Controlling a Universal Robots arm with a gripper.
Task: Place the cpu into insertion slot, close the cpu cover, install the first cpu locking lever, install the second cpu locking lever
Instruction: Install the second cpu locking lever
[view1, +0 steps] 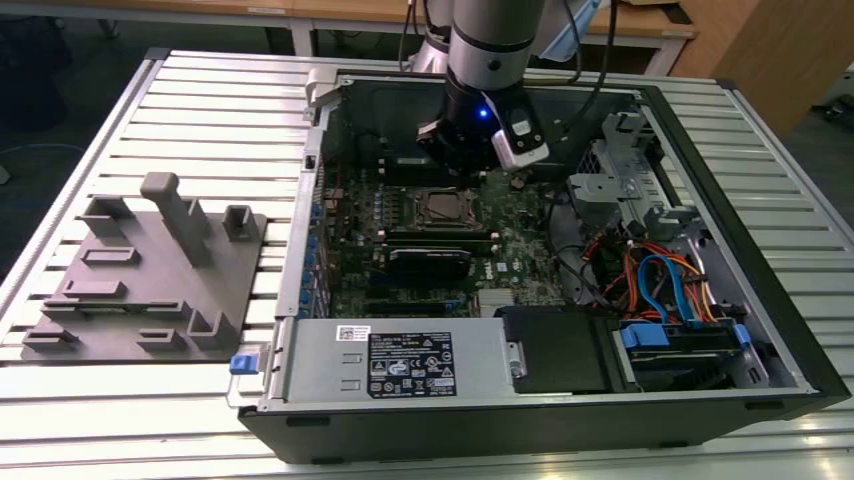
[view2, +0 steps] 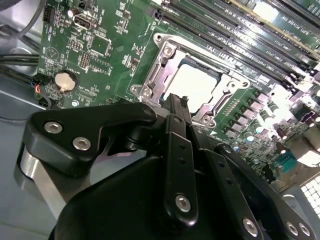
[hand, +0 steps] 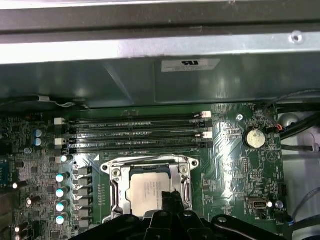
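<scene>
Cpu (hand: 150, 192) sits in insertion slot (hand: 150, 169) under closed cpu cover (hand: 116, 186).

Bright even room light, glare whitening the cpu (view2: 192, 84), deep shadow inside the case (view1: 387, 115)

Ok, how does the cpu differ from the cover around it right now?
The cpu is a solid, pale square plate; the cover is an open frame with a square window. The cpu is smaller and sits in the middle; the cover is larger and runs around its edges. The cpu looks dull, while the cover's rails glint. Both are metal and appear to lie flat on the green board.
</scene>
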